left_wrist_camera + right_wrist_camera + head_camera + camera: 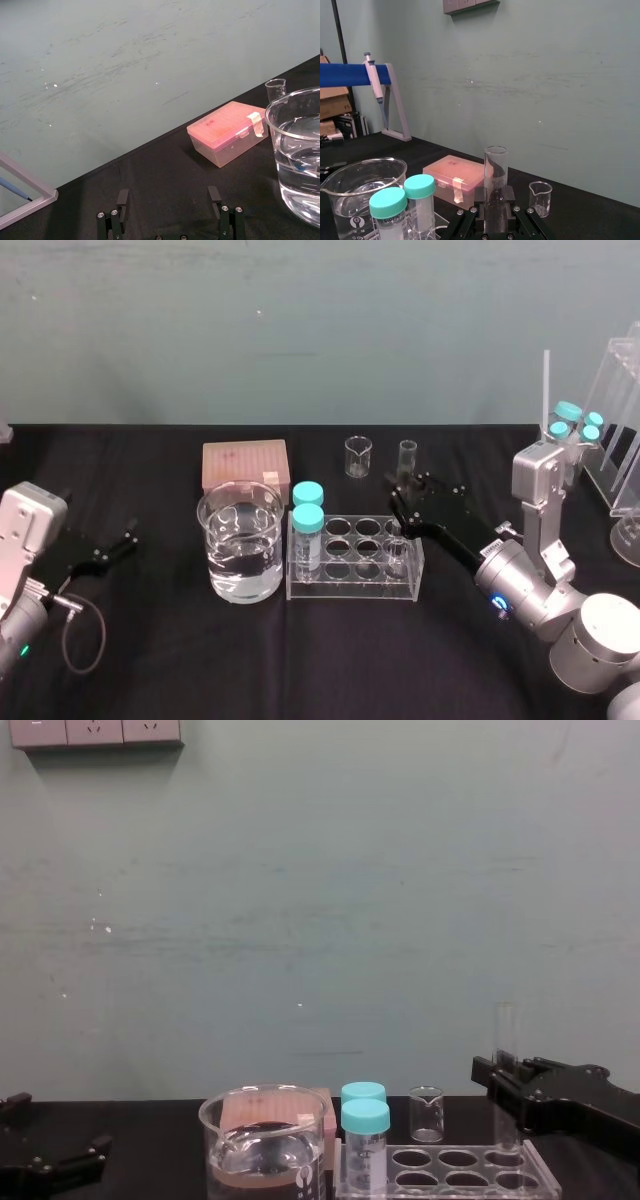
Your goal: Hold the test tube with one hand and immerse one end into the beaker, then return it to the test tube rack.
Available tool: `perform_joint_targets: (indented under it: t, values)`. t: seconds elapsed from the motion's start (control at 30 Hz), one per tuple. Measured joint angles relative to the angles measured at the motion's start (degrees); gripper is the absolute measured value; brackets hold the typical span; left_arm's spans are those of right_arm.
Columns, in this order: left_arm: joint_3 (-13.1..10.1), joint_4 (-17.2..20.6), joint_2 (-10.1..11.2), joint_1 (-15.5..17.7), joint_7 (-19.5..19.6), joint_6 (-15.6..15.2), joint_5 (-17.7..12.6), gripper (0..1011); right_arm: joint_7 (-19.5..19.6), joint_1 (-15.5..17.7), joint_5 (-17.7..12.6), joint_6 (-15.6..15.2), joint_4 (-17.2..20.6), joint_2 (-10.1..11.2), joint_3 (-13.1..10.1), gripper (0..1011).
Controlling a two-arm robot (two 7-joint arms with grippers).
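Observation:
The test tube (406, 462) stands upright with my right gripper (402, 496) shut on its middle. Its lower end sits in a hole at the right end of the clear test tube rack (350, 585). In the right wrist view the test tube (495, 175) rises between the two black fingers (479, 196). In the chest view the test tube (503, 1035) and right gripper (498, 1080) stand above the test tube rack (450, 1160). The water-filled beaker (240, 540) is just left of the rack. My left gripper (112, 546) rests open at the far left, and the left wrist view shows the left gripper (170, 202) holding nothing.
Two teal-capped vials (308, 520) fill the rack's left end. A pink tip box (245, 465) lies behind the beaker and a tiny beaker (358, 456) behind the rack. A clear stand with teal-capped vials (575, 425) is at the far right. A cable loop (85, 635) lies front left.

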State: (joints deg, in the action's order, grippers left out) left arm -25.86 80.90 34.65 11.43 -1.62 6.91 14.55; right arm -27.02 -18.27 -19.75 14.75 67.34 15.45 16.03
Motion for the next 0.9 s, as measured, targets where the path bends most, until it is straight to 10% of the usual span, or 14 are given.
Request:
perform_joint_targets:
  t: [0.6, 0.9]
  values:
    - [0.0, 0.0, 0.0, 0.0, 0.0, 0.0, 0.0, 1000, 0.2, -0.1, 0.3, -0.2, 0.0, 0.1, 0.1, 263]
    - [0.0, 0.0, 0.0, 0.0, 0.0, 0.0, 0.0, 1000, 0.2, 0.0, 0.3, -0.2, 0.0, 0.1, 0.1, 567]
